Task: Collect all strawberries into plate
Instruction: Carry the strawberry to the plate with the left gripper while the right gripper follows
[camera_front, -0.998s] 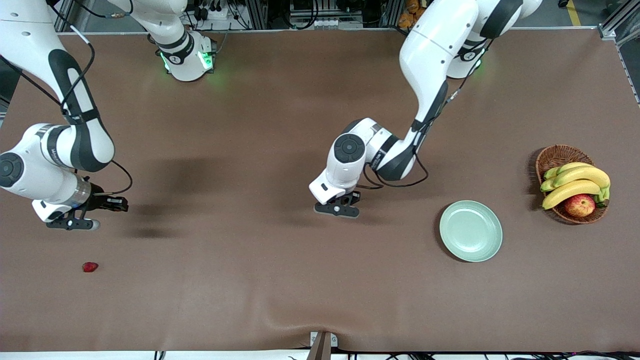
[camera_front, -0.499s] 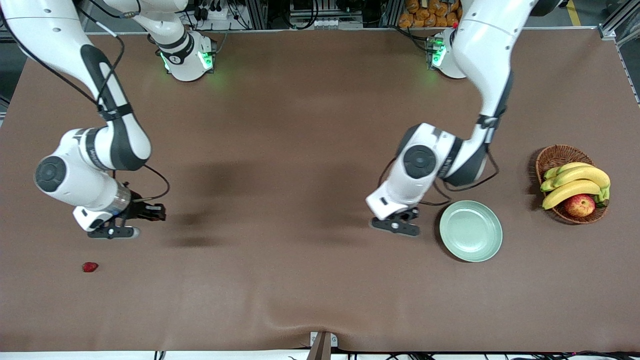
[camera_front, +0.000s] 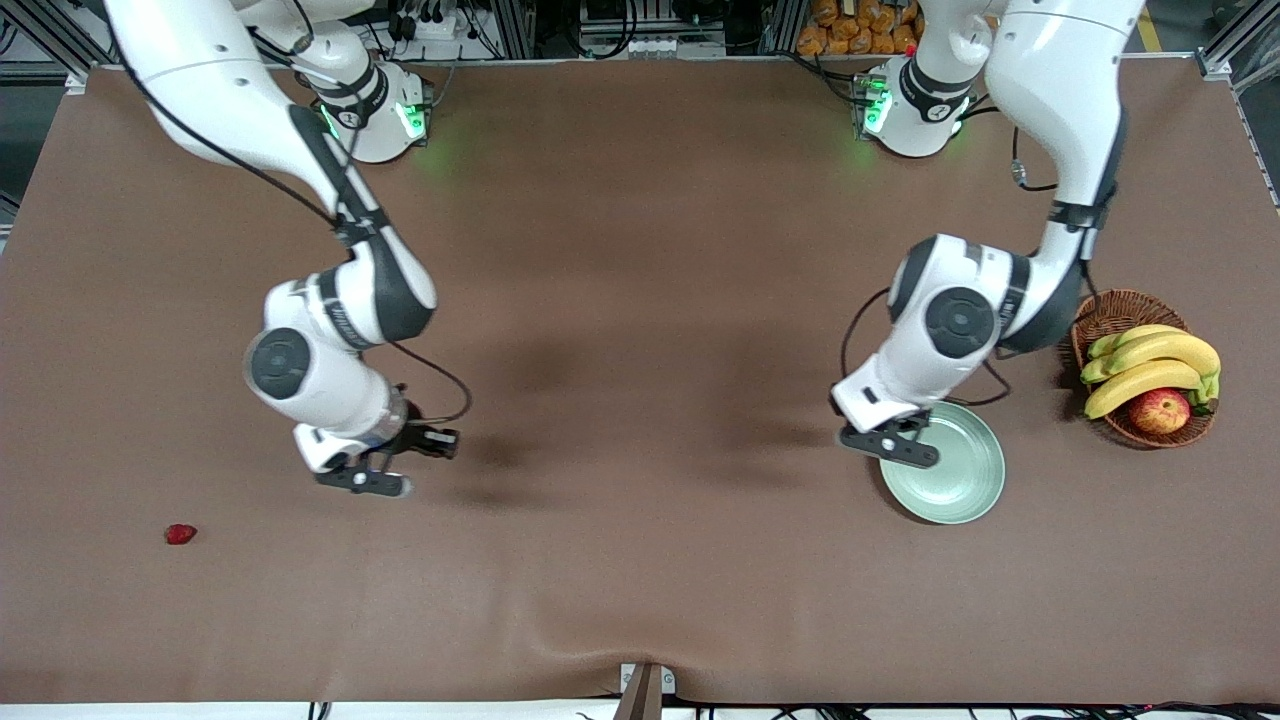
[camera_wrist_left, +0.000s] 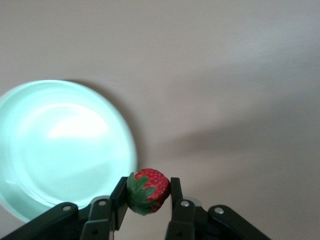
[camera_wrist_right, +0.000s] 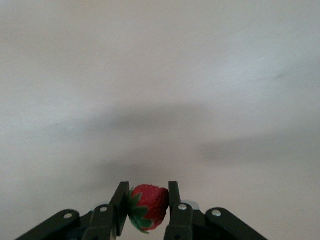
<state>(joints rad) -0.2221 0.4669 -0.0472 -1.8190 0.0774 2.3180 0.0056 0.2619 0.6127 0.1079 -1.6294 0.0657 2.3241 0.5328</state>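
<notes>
A red strawberry (camera_wrist_left: 148, 190) with a green leafy top is pinched in my shut left gripper (camera_wrist_left: 147, 192), which hangs over the edge of the pale mint-green plate (camera_front: 960, 482) on the side toward the right arm's end; the plate (camera_wrist_left: 55, 145) shows beside the fingers. My right gripper (camera_front: 364, 480) is shut on a second strawberry (camera_wrist_right: 149, 205) and hangs over bare brown table. A third strawberry (camera_front: 180, 534) lies on the table toward the right arm's end, nearer to the front camera than the right gripper (camera_wrist_right: 147, 206). The left gripper (camera_front: 890, 446) hides its berry in the front view.
A brown wicker basket (camera_front: 1108, 312) with bananas (camera_front: 1150, 365) and a red-yellow apple (camera_front: 1159, 410) stands beside the plate at the left arm's end. A brown cloth covers the table, with a ripple at its front edge (camera_front: 560, 640).
Both arms have swung toward the left arm's end of the table. The left gripper went from mid-table to the plate's edge; the right gripper left the table's end for open table.
</notes>
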